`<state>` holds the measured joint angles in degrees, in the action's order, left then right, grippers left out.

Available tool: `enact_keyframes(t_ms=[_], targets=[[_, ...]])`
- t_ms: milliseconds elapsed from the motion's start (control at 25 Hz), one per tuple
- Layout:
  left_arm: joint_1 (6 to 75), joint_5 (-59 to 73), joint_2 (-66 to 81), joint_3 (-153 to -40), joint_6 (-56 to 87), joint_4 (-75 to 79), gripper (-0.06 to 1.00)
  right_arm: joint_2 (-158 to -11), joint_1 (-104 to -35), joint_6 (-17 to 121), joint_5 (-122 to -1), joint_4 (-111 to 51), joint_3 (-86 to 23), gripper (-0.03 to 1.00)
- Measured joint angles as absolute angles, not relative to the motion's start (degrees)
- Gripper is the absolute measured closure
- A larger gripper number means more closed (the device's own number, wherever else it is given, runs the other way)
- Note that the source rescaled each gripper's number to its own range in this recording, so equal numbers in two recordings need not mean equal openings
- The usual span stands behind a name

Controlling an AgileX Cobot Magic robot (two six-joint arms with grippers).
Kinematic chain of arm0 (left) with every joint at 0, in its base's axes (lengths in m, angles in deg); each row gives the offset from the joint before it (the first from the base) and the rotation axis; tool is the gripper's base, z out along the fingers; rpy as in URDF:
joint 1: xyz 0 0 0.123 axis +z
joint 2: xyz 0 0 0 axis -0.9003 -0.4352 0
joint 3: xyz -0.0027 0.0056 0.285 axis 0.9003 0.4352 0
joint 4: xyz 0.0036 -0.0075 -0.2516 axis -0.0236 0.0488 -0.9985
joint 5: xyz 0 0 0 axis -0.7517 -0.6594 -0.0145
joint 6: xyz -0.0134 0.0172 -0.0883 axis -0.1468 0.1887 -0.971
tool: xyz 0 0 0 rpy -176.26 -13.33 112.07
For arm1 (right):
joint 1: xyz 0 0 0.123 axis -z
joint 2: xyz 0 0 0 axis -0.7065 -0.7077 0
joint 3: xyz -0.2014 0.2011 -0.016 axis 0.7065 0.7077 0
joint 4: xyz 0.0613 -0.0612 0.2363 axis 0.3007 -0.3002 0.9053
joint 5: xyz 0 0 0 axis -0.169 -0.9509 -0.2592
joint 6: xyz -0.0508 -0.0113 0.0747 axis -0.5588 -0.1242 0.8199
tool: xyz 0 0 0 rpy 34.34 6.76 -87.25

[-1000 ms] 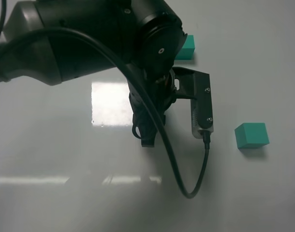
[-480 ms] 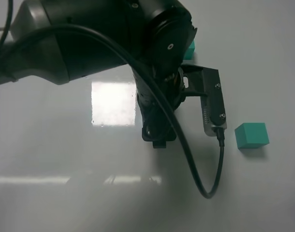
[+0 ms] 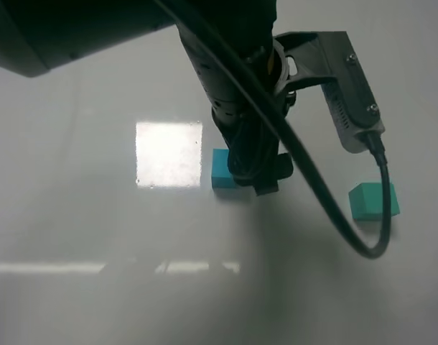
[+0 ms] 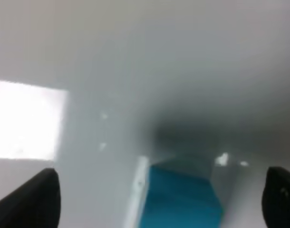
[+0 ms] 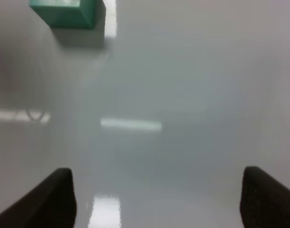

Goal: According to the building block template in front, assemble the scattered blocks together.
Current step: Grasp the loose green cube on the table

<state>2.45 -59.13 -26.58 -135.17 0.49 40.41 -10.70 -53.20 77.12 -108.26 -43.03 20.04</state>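
The blue-teal cube [image 3: 221, 175] sits on the white table, partly covered by my left gripper [image 3: 262, 180], which hangs high above the table. In the left wrist view the cube [image 4: 180, 202] lies between the wide-open dark fingertips [image 4: 38, 199] without touching them. The sea-green cube [image 3: 370, 201] sits alone at the right, partly behind the arm's cable. It shows far ahead in the right wrist view [image 5: 64, 12], where my right gripper [image 5: 159, 199] is open and empty. The template is hidden behind the left arm.
The white table [image 3: 97, 302] carries a bright window reflection [image 3: 169, 153] left of the blue-teal cube. The left arm's black cable [image 3: 348, 237] loops down between the two cubes. The left arm's bulk fills the top of the exterior view.
The left arm has swung right and closer to the camera. The blue-teal cube has come into view beside the gripper, and the template at the back is now covered by the arm.
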Motion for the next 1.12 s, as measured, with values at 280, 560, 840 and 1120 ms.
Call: enact_keyframes(t_ms=[280, 560, 840, 1120], targets=[[4.0, -59.2, -19.4, -135.2, -24.4, 45.6, -0.05, -10.7, -53.2, 77.1, -108.3, -43.0, 20.0, 0.3], [16.7, -59.1, -10.3, -134.7, -31.9, 43.9, -0.05, -10.7, -53.2, 77.1, -108.3, -43.0, 20.0, 0.3], [40.4, -59.1, -1.4, -126.9, -28.9, 29.6, -0.05, -10.7, -53.2, 77.1, -108.3, -43.0, 20.0, 0.3], [66.4, -59.1, 9.9, -108.9, -16.0, 18.2, 0.03, -10.7, -53.2, 77.1, -108.3, -43.0, 20.0, 0.3]])
